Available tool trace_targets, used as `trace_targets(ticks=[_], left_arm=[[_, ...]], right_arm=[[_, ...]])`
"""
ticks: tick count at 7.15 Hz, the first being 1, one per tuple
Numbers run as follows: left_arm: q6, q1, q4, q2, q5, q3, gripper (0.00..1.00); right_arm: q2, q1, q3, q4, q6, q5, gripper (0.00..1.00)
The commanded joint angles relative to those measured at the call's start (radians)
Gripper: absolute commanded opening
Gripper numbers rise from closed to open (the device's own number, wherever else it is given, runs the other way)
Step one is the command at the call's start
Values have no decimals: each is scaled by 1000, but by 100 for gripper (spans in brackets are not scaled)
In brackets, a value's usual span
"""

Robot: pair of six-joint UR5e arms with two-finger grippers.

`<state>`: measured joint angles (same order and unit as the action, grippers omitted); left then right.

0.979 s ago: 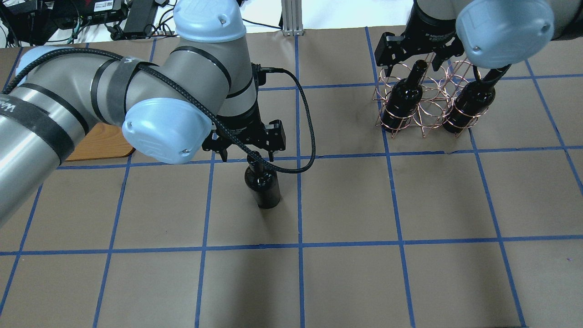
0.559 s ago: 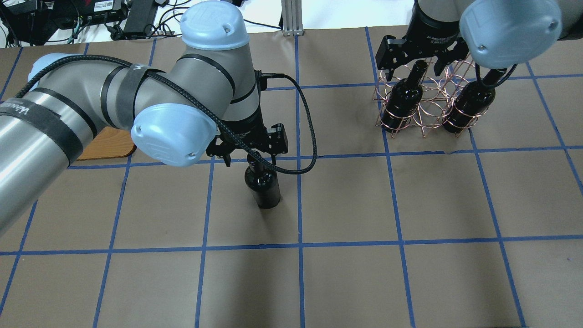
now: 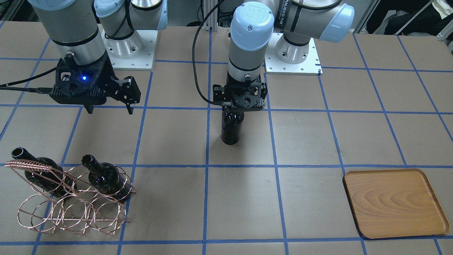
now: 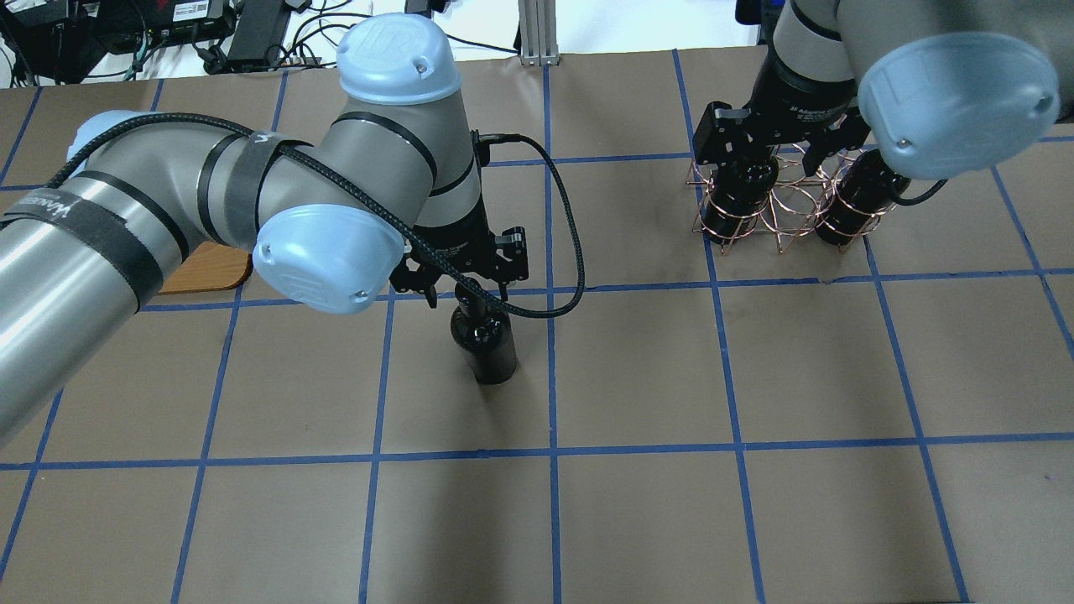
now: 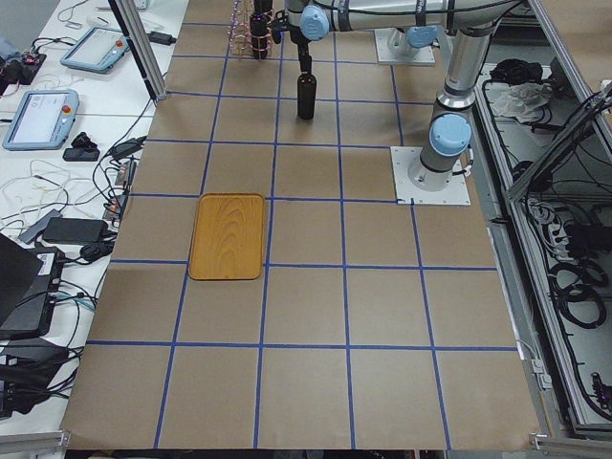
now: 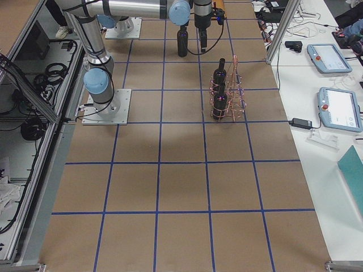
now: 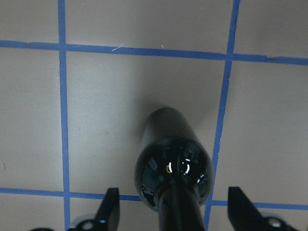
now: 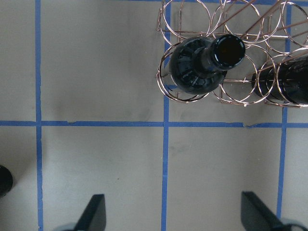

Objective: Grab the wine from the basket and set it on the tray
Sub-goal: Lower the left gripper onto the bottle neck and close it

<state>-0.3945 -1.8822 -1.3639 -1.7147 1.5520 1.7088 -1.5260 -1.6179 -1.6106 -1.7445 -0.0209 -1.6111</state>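
One wine bottle (image 4: 487, 352) stands upright on the table's middle, also in the front view (image 3: 231, 127). My left gripper (image 4: 468, 294) is open, its fingers on either side of the bottle's neck without touching it, as the left wrist view (image 7: 174, 214) shows. Two more bottles (image 3: 106, 179) (image 3: 39, 175) lean in the copper wire basket (image 3: 70, 209). My right gripper (image 3: 108, 108) is open and empty, raised above the table on the robot's side of the basket (image 8: 192, 29). The wooden tray (image 3: 394, 203) lies bare on the left arm's side.
The table is brown paper with a blue tape grid. The left arm hides most of the tray (image 4: 205, 273) in the overhead view. The arm bases (image 3: 293, 53) stand at the table's robot-side edge. Tablets and cables lie past the operators' edge (image 6: 334, 107).
My right gripper has moved back toward the robot and now covers the basket bottles' necks in the overhead view. My left arm's elbow has shifted right; its gripper stays open around the standing bottle's neck.
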Motion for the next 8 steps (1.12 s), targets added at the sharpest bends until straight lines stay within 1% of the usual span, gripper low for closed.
trace_targets(ticks=[1, 2, 3, 5, 7, 8], left_arm=[[-32, 0, 3, 4, -1, 0, 72], [-33, 0, 3, 4, -6, 0, 71], [-44, 0, -7, 13, -48, 2, 71], [-50, -3, -14, 15, -50, 3, 71], [-53, -3, -14, 33, -44, 29, 57], [-53, -3, -8, 33, -38, 26, 44]], right_arm=[[-19, 0, -9, 38, -39, 46, 100], [-17, 0, -9, 43, -91, 60, 100], [-17, 0, -9, 46, -93, 57, 100], [-17, 3, -9, 43, -93, 50, 100], [-17, 4, -9, 37, -93, 43, 100], [-17, 4, -9, 36, -88, 46, 100]])
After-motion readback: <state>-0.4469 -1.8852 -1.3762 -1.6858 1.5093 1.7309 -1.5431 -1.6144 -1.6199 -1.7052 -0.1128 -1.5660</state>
